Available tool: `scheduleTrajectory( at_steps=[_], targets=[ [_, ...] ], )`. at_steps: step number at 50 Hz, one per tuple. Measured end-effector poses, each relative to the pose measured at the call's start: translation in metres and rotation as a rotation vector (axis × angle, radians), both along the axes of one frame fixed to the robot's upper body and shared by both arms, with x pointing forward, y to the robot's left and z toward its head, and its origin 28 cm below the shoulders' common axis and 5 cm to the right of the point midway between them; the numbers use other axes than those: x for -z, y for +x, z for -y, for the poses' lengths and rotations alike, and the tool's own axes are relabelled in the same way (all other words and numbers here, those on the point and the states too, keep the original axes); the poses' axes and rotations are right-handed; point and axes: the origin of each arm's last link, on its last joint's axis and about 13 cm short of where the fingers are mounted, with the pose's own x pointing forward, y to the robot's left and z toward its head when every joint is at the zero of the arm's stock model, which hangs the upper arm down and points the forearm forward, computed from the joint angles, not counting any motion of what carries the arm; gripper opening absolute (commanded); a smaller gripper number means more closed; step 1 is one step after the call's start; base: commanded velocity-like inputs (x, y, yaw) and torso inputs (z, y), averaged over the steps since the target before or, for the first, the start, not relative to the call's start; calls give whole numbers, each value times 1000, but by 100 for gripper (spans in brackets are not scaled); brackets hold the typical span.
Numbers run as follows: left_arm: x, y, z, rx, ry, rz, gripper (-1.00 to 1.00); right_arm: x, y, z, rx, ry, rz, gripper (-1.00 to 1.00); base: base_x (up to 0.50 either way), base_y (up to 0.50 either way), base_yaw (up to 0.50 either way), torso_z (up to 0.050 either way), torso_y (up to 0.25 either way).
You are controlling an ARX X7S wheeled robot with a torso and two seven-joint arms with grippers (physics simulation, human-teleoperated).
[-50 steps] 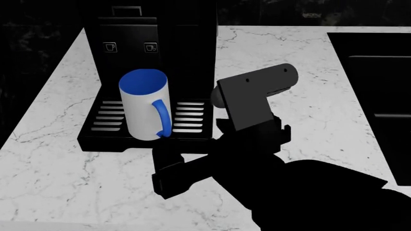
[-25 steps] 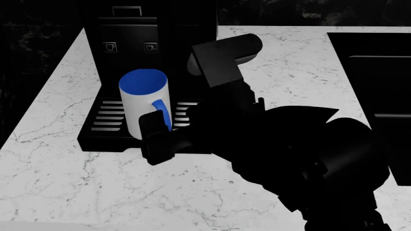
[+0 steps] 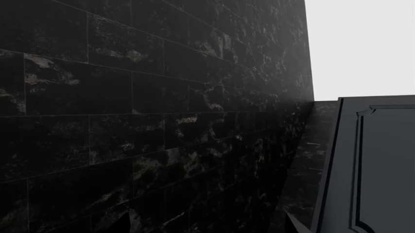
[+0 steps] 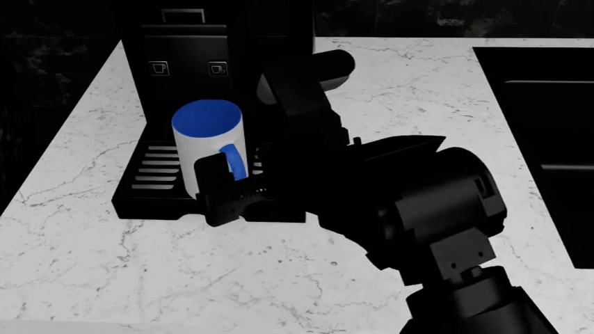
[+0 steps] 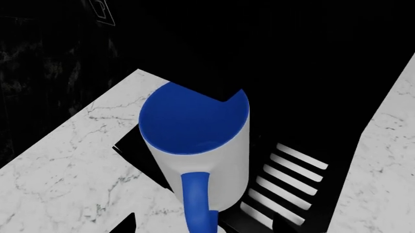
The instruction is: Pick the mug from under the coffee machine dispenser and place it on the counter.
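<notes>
The mug [image 4: 210, 149] is standing upright on the slotted drip tray [image 4: 158, 172] of the coffee machine dispenser [image 4: 222, 62], which is sitting toward the far left corner of the counter [image 4: 121, 264], with the blue handle [image 4: 236, 167] facing the near edge. The right gripper [image 4: 234, 191] is reaching in from the near right and sitting level with that handle; in the head view one dark finger [image 4: 213, 175] is showing on the left side of the handle, and in the right wrist view the handle [image 5: 198, 204] is lying between two dark tips at the picture's lower edge, so the jaws are looking spread around the handle, not yet pinching it. The step in hand seems to be the final approach for the grasp. The next move is calling for the fingers to press together on the handle or the mug's lower body, then a lift clear of the tray and a pull toward the near edge. The left gripper is showing only its dark fingertips at the lower edge of its own wrist view; its camera is otherwise showing only a dark tiled wall [image 3: 143, 121] and a cabinet panel [image 3: 376, 165].
</notes>
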Motion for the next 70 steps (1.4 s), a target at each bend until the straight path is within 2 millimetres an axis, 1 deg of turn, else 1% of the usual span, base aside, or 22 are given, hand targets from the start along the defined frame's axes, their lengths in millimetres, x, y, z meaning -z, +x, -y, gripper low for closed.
scheduleTrajectory(
  at_steps=[19, 36, 37, 47, 54, 61, 65, 70],
  targets=[
    [0, 0, 0, 3, -4, -1, 100, 9, 11, -9, -25, -30, -20, 100, 0, 0, 0, 0, 1],
    [-1, 0, -1, 5, -9, -2, 100, 15, 21, -13, -25, -45, -28, 100, 0, 0, 0, 0, 0],
    [-1, 0, -1, 5, -10, -2, 100, 15, 21, -13, -24, -46, -28, -100, 0, 0, 0, 0, 0],
    [-1, 0, -1, 4, -11, -1, 100, 13, 17, -13, -21, -57, -14, -100, 0, 0, 0, 0, 0],
    [-1, 0, -1, 4, -12, 0, 100, 11, 4, -11, -24, -70, -3, -100, 0, 0, 0, 0, 0],
    [-1, 0, -1, 2, -9, 0, 100, 8, -25, -6, -23, -75, 6, -100, 0, 0, 0, 0, 0],
    [-1, 0, -1, 0, -6, 0, 100, 7, -48, -2, -8, -72, 8, -100, 0, 0, 0, 0, 0],
    [-1, 0, 0, -4, -6, -1, 100, 4, -77, 9, 32, -65, 30, -100, 0, 0, 0, 0, 0]
  ],
)
